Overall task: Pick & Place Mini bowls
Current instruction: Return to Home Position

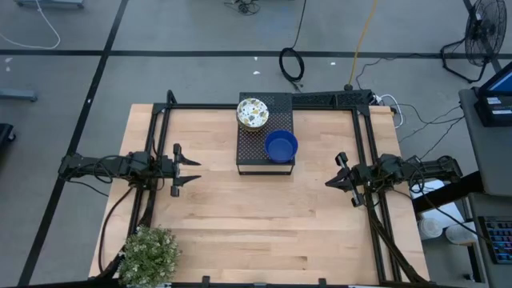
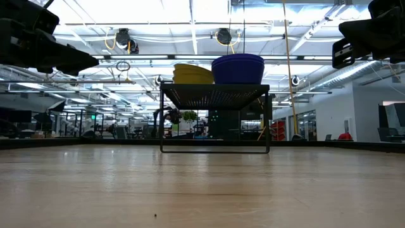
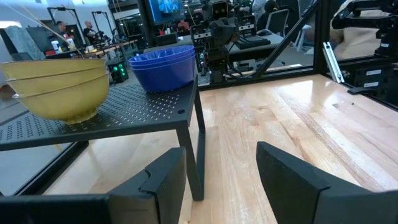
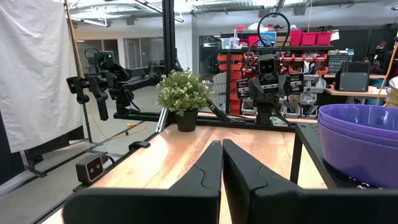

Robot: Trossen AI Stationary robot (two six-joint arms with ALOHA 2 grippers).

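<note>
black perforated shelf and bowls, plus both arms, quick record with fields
shelf: black perforated metal stand, at the back middle of the wooden table
blue bowls: glossy blue round bowls, nested in one stack on the shelf
patterned bowls: cream-white floral bowls, nested beside the blue stack
left hand: open, empty, over the table's left side
right hand: shut, empty, over the right side

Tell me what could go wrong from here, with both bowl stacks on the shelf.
1. The blue stack sits at the edge of the black shelf on the right arm's side; a bump could tip it off.
2. The white stack is several bowls high; a knock to the shelf might topple it. For now the open left gripper and the shut right gripper are clear of it.
</note>
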